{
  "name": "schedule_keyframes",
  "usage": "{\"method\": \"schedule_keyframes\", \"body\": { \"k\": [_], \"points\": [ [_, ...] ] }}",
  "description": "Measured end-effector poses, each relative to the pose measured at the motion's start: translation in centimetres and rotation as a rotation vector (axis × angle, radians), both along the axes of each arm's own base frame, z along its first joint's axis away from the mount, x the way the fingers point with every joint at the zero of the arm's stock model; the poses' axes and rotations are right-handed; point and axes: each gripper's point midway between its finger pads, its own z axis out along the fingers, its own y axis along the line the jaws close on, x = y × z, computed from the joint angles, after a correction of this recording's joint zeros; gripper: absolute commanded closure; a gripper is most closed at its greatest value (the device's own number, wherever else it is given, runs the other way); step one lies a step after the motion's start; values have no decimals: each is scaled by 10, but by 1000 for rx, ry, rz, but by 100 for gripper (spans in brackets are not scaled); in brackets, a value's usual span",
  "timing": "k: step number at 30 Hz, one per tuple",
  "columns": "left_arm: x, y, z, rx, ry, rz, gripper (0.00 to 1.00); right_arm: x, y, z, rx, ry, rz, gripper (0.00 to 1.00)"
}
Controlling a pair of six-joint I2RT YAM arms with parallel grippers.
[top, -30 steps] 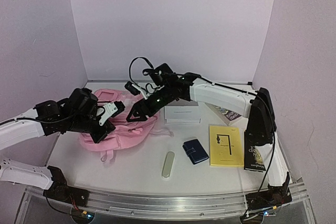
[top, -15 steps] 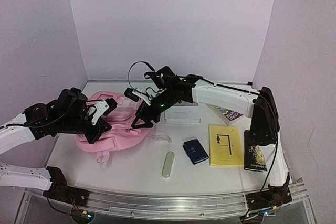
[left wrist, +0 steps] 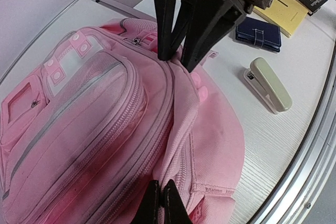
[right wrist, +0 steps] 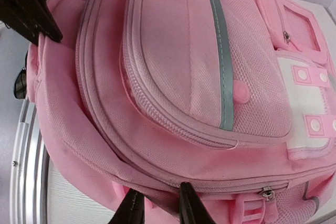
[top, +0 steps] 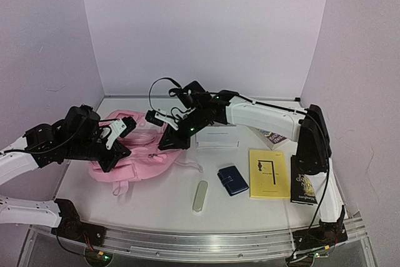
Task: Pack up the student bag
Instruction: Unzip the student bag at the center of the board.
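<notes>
Pink student bag [top: 140, 154] lies slumped on the table [top: 162, 201], stretched between both pincers. Left gripper [left wrist: 161, 184] has its fingers pressed together, nipping a fold of the bag's outer seam right at the tips. Right gripper [right wrist: 161, 192] sits further along the same rim, its fingers narrowed on either side of a fabric ridge beside a zip pull; it looks clamped. Judging by the sag, the bag is soft, light and probably empty, with no stiffness, so it will fold and drag rather than lift as one piece. The weave looks grippy, not slippery or fragile. Best holds are the thick zip seams, rim or straps, since the panels would bunch. Stapler [left wrist: 270, 85] lies just right of the left pincer's reach.
</notes>
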Motion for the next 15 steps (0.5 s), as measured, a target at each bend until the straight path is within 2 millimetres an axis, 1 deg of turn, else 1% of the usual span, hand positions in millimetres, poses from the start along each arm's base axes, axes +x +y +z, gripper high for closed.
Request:
{"method": "schedule_keyframes", "body": {
  "k": [2,3,6,8,9,11,15],
  "points": [
    [0,0,0,1,0,0,97,0,0,0,-4,-12,2,100],
    [0,0,0,2,0,0,93,1,0,0,-7,-10,-4,100],
    [1,-1,-4,12,8,-2,75,1,0,-2,-18,-9,-10,100],
    [4,-6,-7,16,13,-11,61,1,0,-4,-22,1,-17,100],
    [6,-9,-9,21,15,-15,57,1,0,-6,-25,7,-21,100],
    [9,-13,-14,30,26,-18,53,1,-1,-10,-37,24,-30,100],
    [13,-20,-24,67,45,-36,52,-1,0,-15,-50,61,-51,100]
  ]
}}
